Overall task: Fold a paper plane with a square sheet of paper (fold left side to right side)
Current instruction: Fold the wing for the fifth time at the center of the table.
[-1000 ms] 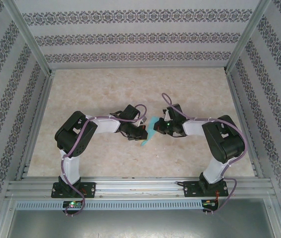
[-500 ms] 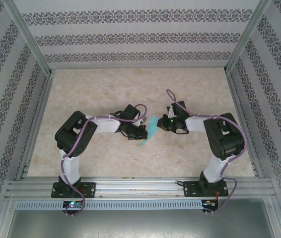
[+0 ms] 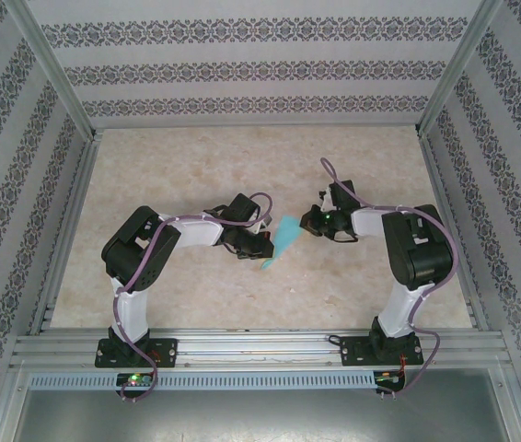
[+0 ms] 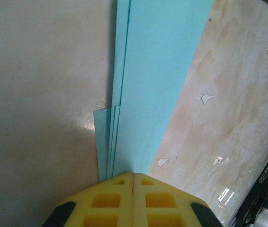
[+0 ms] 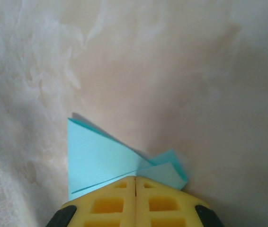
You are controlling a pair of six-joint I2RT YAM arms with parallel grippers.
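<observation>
Paper plane (image 4: 157, 71) under closed left end effector (image 4: 133, 177)

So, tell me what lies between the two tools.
The folded paper lies between the left tool and the right tool, both shut with tips at its edges, as the top view shows.

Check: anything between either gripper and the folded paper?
Nothing visible. The left gripper is shut and rests on the paper plane, its layers running under the closed fingers. The right gripper is shut with the paper reaching under its fingertips.
</observation>
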